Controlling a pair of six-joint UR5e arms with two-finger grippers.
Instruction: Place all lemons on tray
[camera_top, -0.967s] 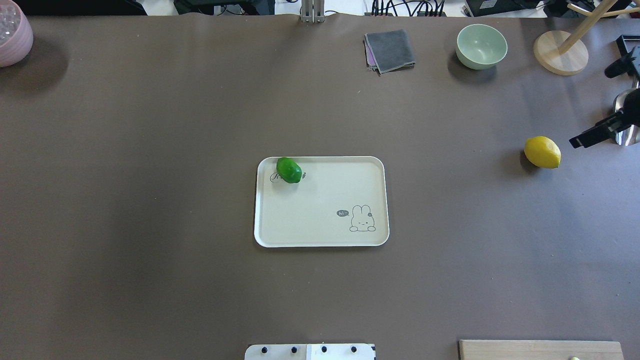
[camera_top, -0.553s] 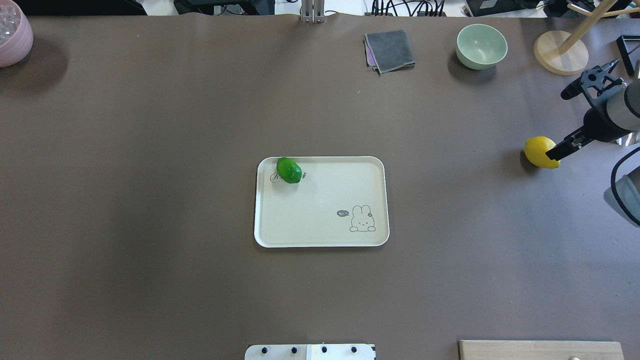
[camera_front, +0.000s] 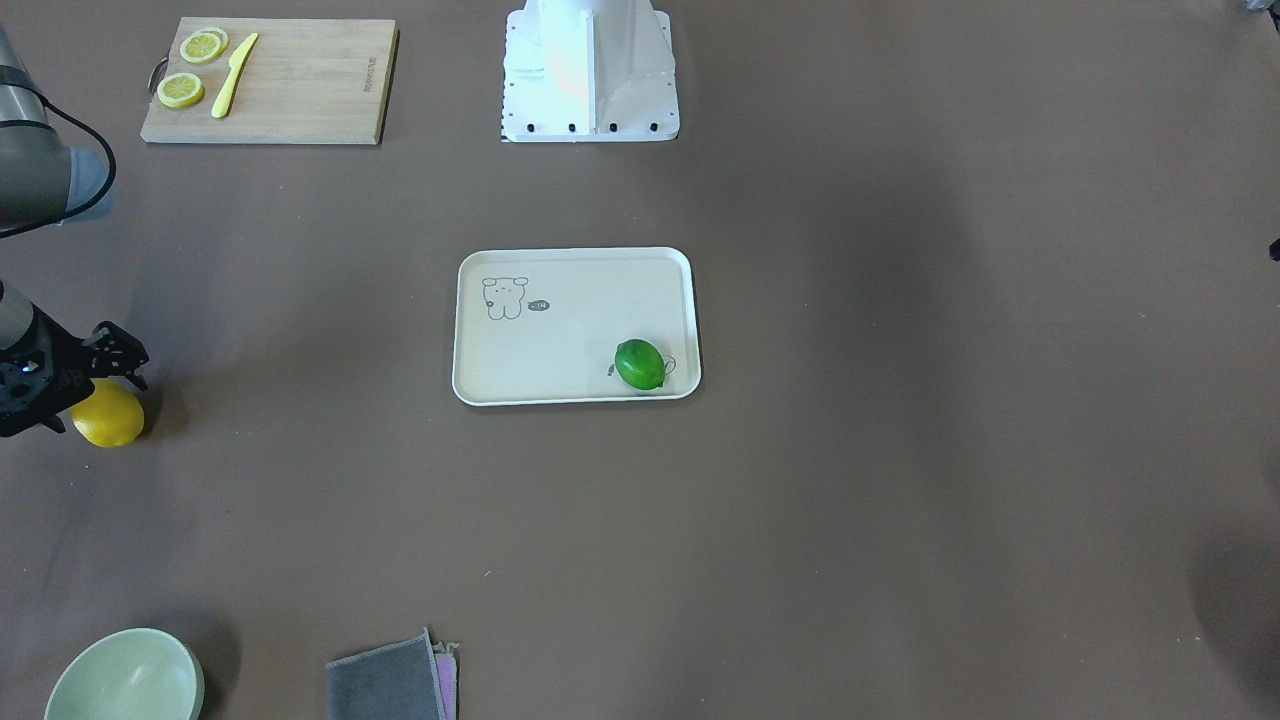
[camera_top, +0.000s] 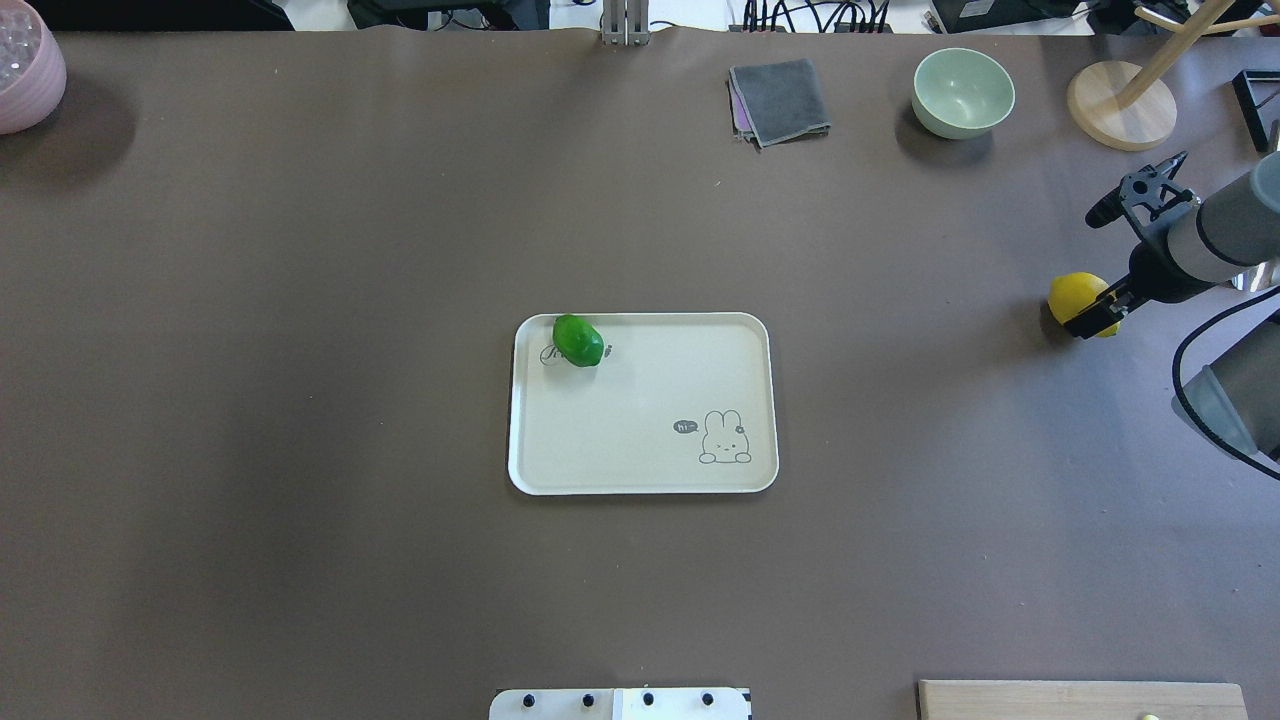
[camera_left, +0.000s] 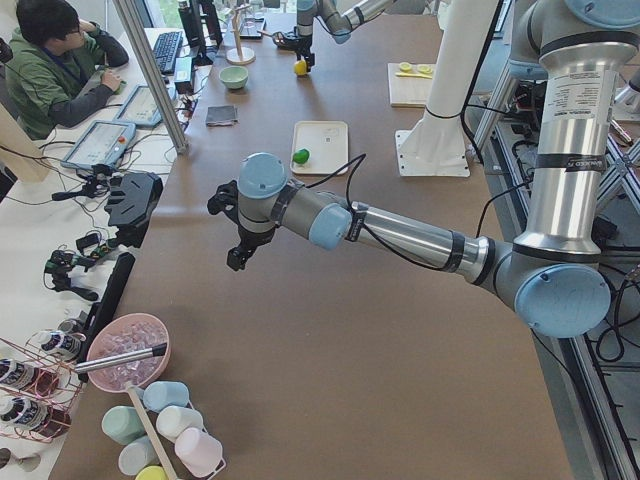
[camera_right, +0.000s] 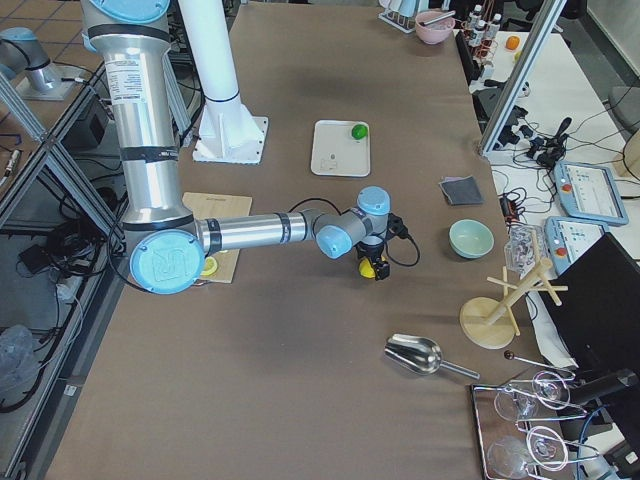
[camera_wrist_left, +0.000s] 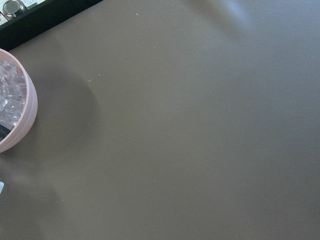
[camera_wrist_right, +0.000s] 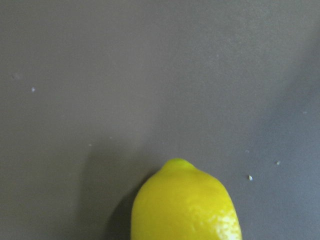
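- front-facing: glossy green oval lemon (camera_front: 640, 364) lying inside cream rectangular tray (camera_front: 560, 350), by one corner; bright yellow oval lemon (camera_front: 108, 420) on brown worktop (camera_front: 900, 400), well apart.
- overhead: right tool (camera_top: 1082, 270) spread wide at yellow lemon, gripping nothing.
- left side: left tool (camera_left: 228, 232) aloft; gripping nothing, cannot tell whether open or closed.

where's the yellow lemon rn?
In the overhead view, the yellow lemon sits on the table near the right edge, well right of the tray, partly beneath the right tool.

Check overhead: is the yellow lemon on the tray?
No, the yellow lemon sits well off to the right of the tray, which holds only the green lemon.
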